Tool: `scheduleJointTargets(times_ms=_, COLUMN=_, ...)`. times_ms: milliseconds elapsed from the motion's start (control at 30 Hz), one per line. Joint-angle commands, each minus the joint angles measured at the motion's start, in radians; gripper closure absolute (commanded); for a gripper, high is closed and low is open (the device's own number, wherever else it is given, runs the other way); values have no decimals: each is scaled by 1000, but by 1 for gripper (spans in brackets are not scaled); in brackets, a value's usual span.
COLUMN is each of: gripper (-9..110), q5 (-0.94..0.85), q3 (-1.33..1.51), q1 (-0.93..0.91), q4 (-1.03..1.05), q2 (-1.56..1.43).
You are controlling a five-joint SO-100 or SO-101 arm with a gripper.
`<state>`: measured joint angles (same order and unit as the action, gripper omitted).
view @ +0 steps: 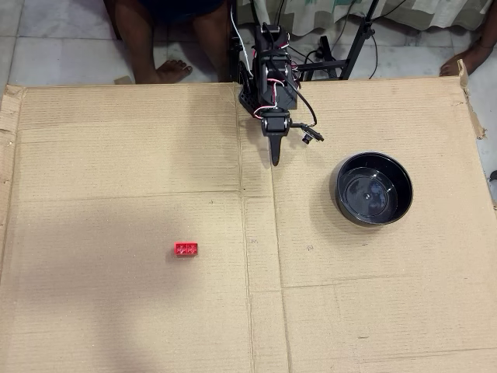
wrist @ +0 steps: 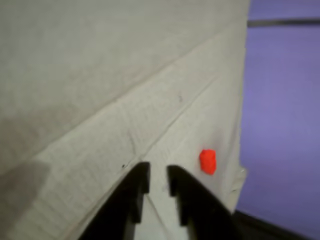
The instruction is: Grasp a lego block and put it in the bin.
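The lego block [view: 185, 249] is a small red studded brick lying flat on the cardboard, left of centre in the overhead view. It also shows in the wrist view [wrist: 207, 161], small and blurred, just right of the fingertips. The bin [view: 335, 186] is a glossy black bowl, empty, at the right of the overhead view; it is out of the wrist view. My gripper [view: 275, 159] hangs near the arm's base at the top centre, far from the block and left of the bowl. In the wrist view the gripper [wrist: 159, 172] holds nothing, with only a narrow slit between its jaws.
A large sheet of cardboard [view: 116, 155] with fold creases covers the work area. The arm's base and cables [view: 268, 78] sit at its top edge. A person's bare feet [view: 167, 70] rest on tiles beyond it. In the wrist view a purple surface [wrist: 285, 110] lies past the cardboard's edge.
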<state>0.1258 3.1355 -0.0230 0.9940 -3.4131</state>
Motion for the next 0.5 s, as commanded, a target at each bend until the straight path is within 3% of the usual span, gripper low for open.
scheduleJointTargets(times_ms=0, gripper=91, q5=112, q3=-60, q1=-8, q4=-11, q2=3)
scheduleJointTargets(times_ms=200, gripper=77, q5=313, q3=-156, q1=-9, q4=-17, q2=107)
scheduleJointTargets(times_ms=467, gripper=76, q5=555, q3=-466, q1=-9, q4=-17, q2=529)
